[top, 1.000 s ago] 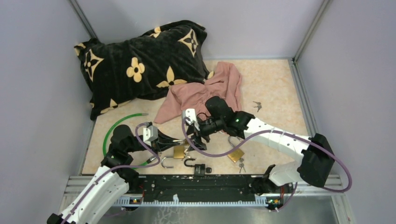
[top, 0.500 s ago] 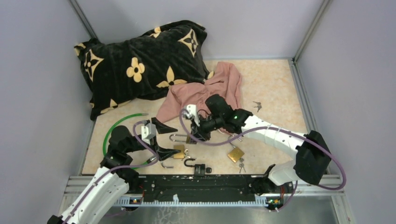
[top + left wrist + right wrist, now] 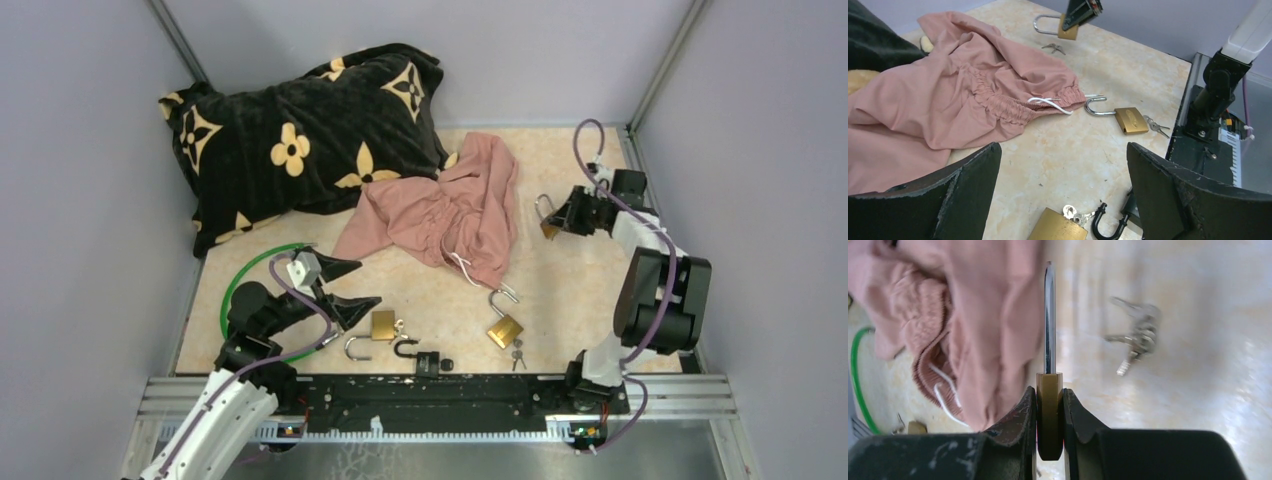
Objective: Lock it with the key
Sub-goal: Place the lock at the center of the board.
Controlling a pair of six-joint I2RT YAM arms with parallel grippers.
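Observation:
My right gripper (image 3: 558,216) is shut on the body of a brass padlock (image 3: 1049,415), held above the table at the far right. Its silver shackle (image 3: 1049,315) points away from the wrist. A bunch of keys (image 3: 1135,337) lies on the table just beyond it. My left gripper (image 3: 362,282) stands open at the near left with nothing between its fingers. Just in front of the left gripper lies a second brass padlock (image 3: 1058,227) with keys (image 3: 1073,214) at its end. A third brass padlock (image 3: 505,328) lies with its shackle open and keys (image 3: 517,353) beside it.
A pink cloth (image 3: 440,210) is heaped in the middle, and a black flowered pillow (image 3: 300,130) lies at the back left. A green cable (image 3: 240,280) loops by the left arm. A black padlock (image 3: 425,358) and the second brass padlock's open silver shackle (image 3: 357,348) lie near the front edge.
The right arm swung from the middle of the table to the far right, carrying a brass padlock. The left gripper went from shut to wide open and shifted a little.

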